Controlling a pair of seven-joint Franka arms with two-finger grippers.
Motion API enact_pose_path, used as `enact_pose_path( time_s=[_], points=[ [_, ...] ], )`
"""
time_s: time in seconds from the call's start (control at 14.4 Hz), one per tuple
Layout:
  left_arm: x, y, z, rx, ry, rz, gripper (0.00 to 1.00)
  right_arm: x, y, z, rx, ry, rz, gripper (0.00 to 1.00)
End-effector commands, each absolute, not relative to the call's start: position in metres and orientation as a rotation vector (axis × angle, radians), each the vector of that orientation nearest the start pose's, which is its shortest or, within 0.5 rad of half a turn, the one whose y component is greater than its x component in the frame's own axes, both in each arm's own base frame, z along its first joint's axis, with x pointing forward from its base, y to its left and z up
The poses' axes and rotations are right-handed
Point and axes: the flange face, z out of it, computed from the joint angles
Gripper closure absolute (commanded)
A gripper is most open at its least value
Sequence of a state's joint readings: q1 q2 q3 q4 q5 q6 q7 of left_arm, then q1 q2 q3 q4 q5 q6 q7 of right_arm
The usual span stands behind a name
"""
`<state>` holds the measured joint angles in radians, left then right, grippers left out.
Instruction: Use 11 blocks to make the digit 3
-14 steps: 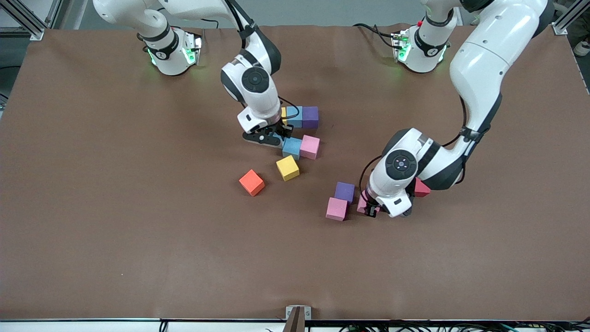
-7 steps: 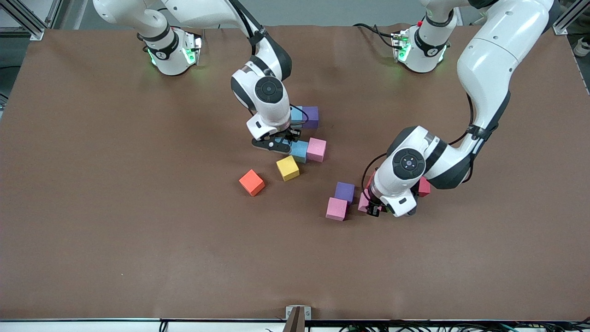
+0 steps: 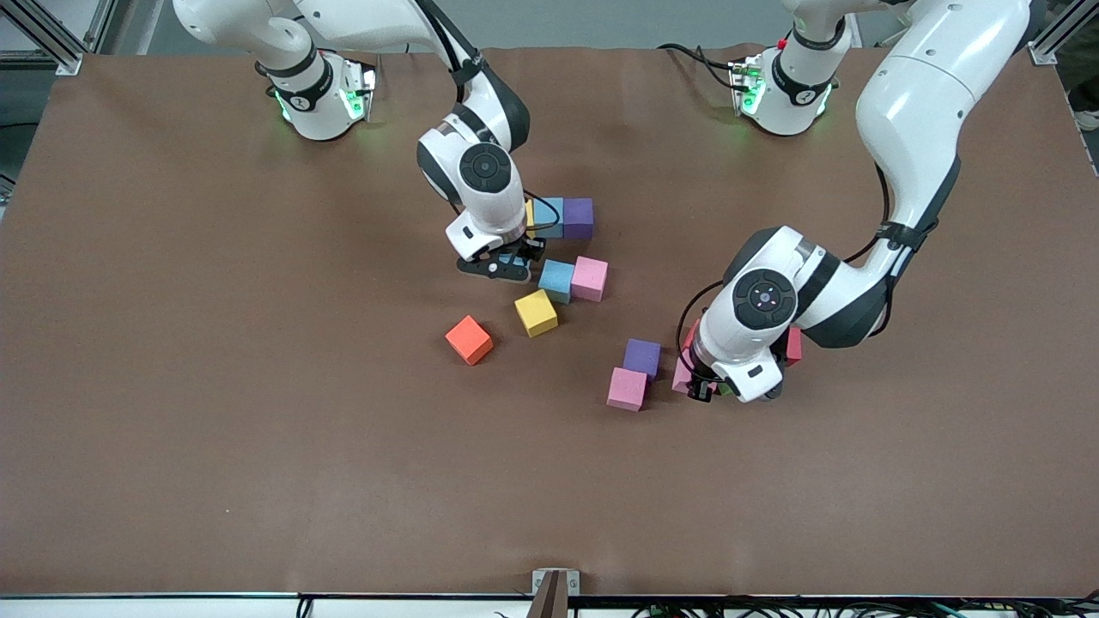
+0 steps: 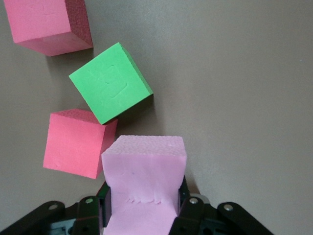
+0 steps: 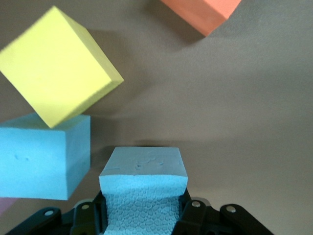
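The brown bench carries the blocks in two loose clusters, one under each arm, and no digit 3 can be read from them yet.

The larger group lies toward the right arm's end. A short row of a yellow block mostly hidden by the arm, a light blue block and a purple block sits farthest from the front camera. Nearer the camera a second light blue block touches a pink block, then come a tilted yellow block and an orange block.

The right gripper is clamped on a third light blue block, held beside the blue-and-pink pair on the side away from the pink one. The coming move turns on this: the held cube's flat face must meet that pair squarely to extend it into a row of three.

The left gripper is closed on a pink block low over the smaller group, where a purple block and another pink block sit. Just beside its load lie a green cube and what seem to be two reddish cubes, though the arm hides most of them in the front view. The figure lies well apart, toward the right arm's end, so this pink block has the longer way to go.
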<state>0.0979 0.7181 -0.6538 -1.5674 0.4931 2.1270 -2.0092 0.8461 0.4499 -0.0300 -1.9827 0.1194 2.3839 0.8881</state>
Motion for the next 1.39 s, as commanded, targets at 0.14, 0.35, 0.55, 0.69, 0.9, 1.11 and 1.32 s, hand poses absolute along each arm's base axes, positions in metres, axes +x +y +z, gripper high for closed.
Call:
enact_pose_path(
  time_s=[0.14, 0.35, 0.55, 0.69, 0.9, 1.11, 1.32],
  points=[
    [0.638, -0.285, 0.299, -2.499, -1.915, -0.027, 0.7, 0.399, 0.442, 0.237, -3.116, 0.108, 0.119, 1.0],
    [0.638, -0.284, 0.298, -2.497, -1.916, -0.028, 0.7, 0.399, 0.443, 0.236, -3.108, 0.036, 0.101, 1.0],
    [0.639, -0.283, 0.299, -2.496, -1.918, -0.03, 0.7, 0.389, 0.445, 0.228, -3.103, -0.023, 0.083, 1.0],
    [0.639, -0.283, 0.3, -2.497, -1.919, -0.032, 0.7, 0.384, 0.446, 0.224, -3.106, -0.045, 0.074, 1.0],
    [0.638, -0.284, 0.3, -2.498, -1.915, -0.033, 0.7, 0.382, 0.448, 0.224, -3.108, -0.054, 0.075, 1.0],
    [0.638, -0.283, 0.299, -2.495, -1.915, -0.034, 0.7, 0.379, 0.45, 0.223, -3.109, -0.066, 0.076, 1.0],
    [0.639, -0.282, 0.299, -2.493, -1.917, -0.034, 0.7, 0.379, 0.45, 0.221, -3.113, -0.077, 0.07, 1.0]
  ],
)
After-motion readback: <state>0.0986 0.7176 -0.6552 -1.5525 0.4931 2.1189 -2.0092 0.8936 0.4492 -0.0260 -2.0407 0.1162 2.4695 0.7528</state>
